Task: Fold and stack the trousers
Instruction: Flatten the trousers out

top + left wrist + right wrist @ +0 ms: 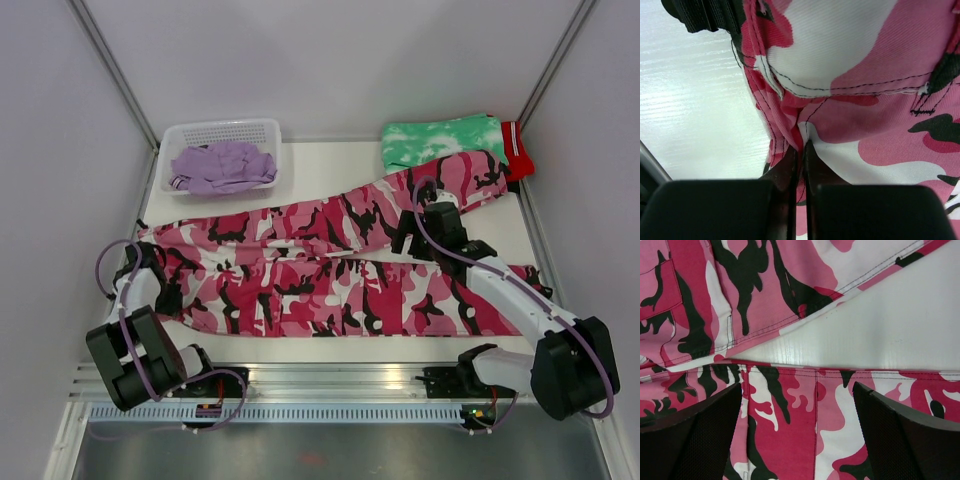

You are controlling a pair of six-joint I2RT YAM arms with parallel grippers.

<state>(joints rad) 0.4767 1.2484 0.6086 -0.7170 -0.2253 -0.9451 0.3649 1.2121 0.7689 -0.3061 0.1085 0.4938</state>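
— View from above?
— Camo trousers (330, 270) lie spread across the desk (330, 165); lilac trousers (222, 165) sit bunched in a basket (225, 130).
— Left wrist?
— Left hand (801, 147) pinches camo cloth by a seam.
— Right wrist?
— Right hand (797, 390) is spread wide over the camo legs, desk showing between them.

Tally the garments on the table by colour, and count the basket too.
Pink camouflage trousers: 1
Lilac trousers: 1
Green tie-dye garment: 1
Red garment: 1
White basket: 1
Total: 5
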